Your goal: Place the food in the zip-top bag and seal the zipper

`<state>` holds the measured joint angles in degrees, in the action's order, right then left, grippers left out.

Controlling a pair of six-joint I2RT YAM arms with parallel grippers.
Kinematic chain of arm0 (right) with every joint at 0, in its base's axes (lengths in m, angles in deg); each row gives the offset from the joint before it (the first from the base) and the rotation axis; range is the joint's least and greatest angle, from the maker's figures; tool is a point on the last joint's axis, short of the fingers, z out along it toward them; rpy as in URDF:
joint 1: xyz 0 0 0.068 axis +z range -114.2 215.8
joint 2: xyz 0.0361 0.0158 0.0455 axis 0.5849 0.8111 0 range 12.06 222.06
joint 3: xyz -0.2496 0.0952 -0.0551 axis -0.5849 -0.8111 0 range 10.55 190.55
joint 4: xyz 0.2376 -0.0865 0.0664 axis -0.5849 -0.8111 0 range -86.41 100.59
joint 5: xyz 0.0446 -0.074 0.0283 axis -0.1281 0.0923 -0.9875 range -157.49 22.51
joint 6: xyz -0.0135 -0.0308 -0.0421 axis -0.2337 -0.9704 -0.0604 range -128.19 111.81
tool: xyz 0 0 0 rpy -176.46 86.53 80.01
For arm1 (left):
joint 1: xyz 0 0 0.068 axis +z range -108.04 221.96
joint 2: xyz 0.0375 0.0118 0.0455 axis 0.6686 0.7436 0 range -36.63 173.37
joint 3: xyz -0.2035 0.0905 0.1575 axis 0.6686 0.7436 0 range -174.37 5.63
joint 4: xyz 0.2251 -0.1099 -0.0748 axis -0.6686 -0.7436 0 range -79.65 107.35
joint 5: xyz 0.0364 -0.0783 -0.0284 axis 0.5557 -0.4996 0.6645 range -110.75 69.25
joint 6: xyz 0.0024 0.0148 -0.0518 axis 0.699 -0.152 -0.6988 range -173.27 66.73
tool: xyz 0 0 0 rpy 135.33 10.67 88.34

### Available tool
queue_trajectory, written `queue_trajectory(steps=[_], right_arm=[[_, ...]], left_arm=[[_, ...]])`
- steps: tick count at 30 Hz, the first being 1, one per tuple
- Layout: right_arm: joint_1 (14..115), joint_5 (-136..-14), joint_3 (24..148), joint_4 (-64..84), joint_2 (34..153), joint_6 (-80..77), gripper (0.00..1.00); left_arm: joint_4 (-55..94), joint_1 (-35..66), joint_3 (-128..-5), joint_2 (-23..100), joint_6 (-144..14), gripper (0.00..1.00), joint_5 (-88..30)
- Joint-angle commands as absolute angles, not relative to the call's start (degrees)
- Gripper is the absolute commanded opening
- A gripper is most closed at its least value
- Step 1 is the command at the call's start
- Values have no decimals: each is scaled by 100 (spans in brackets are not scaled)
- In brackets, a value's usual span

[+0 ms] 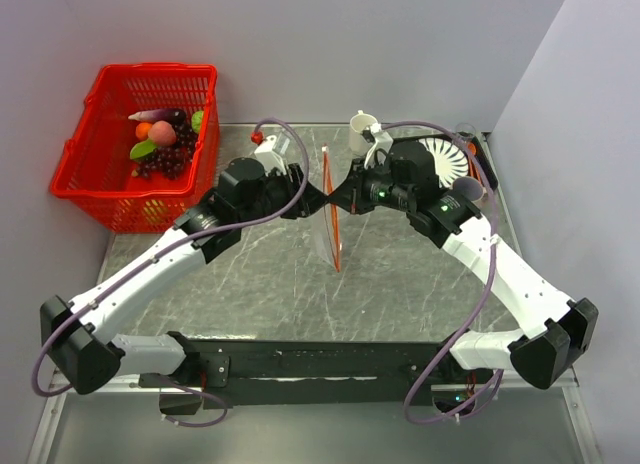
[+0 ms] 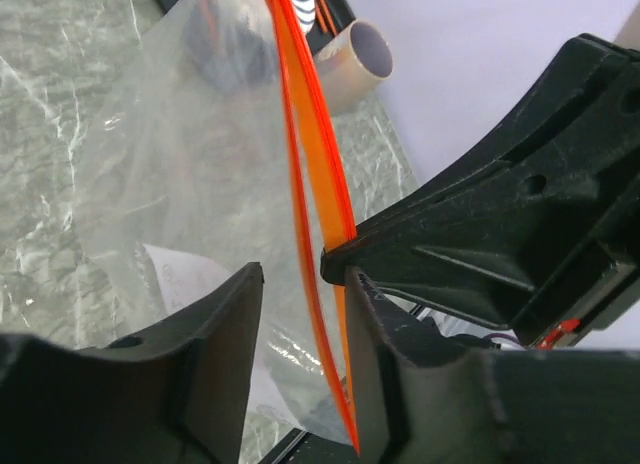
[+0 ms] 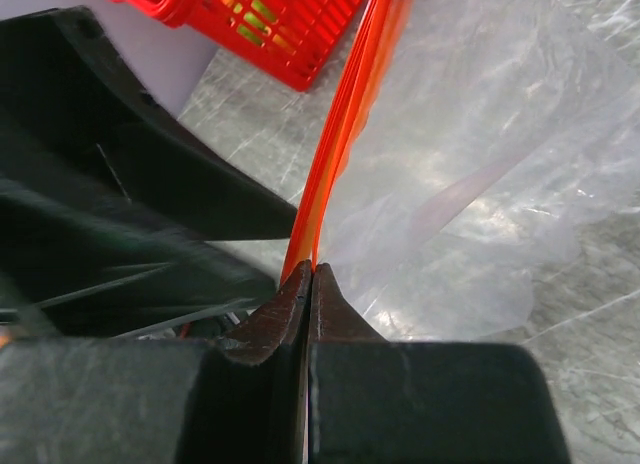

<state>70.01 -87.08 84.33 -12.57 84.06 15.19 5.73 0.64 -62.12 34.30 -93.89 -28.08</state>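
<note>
The clear zip-top bag (image 1: 322, 240) hangs upright above the table centre between my two grippers. Its red-orange zipper (image 1: 335, 242) runs near-vertically. My right gripper (image 1: 341, 199) is shut on the zipper (image 3: 345, 124), fingertips pinched together, in the right wrist view (image 3: 312, 272); the bag (image 3: 470, 184) billows to the right. My left gripper (image 1: 311, 199) is open; in the left wrist view (image 2: 303, 284) the zipper (image 2: 310, 134) passes between its fingers, close to the right finger. The bag (image 2: 190, 174) looks empty apart from a white label. The toy food (image 1: 165, 142) lies in the red basket.
The red mesh basket (image 1: 100, 174) stands at the back left; it also shows in the right wrist view (image 3: 290, 24). A white cup (image 1: 362, 132), a white ribbed plate (image 1: 447, 161) and a grey cup (image 1: 467, 188) stand at the back right. A small red cable fitting sits on the left arm's wrist.
</note>
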Motion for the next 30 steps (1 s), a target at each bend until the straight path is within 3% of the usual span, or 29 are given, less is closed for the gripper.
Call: queue_trajectory(steps=[1,7,8,9,12,14,17,23,27,30], right_arm=[[7139,-8744,8614,-980,8492,1563,0],[7245,-8700,8640,-989,8527,1554,0],[7271,-8674,8666,-1015,8562,1537,0],[7280,-8621,8710,-1120,8571,1519,0],[7289,-8157,8982,-1601,8667,1405,9],[7315,-7682,9297,-1919,8808,1256,21],[7438,-7199,9667,-2447,9019,1062,32],[7956,-6319,10125,-3045,9423,904,35],[8114,-6379,10047,-2959,9415,939,51],[8176,-6424,9844,-2773,9309,1009,53]], left_arm=[[637,74,-6415,3666,-9221,41,-2796],[408,74,-6424,3746,-9124,37,-2357],[399,74,-6424,3746,-9089,24,-2313],[347,83,-6433,3754,-9037,16,-2277],[241,74,-6468,3755,-8984,1,-2093],[206,74,-6442,3676,-8975,1,-2092],[197,74,-6424,3596,-8966,1,-1936],[206,74,-6442,3535,-8983,1,-1961],[188,74,-6460,3508,-9010,1,-1978],[206,83,-6442,3491,-9036,1,-2022]])
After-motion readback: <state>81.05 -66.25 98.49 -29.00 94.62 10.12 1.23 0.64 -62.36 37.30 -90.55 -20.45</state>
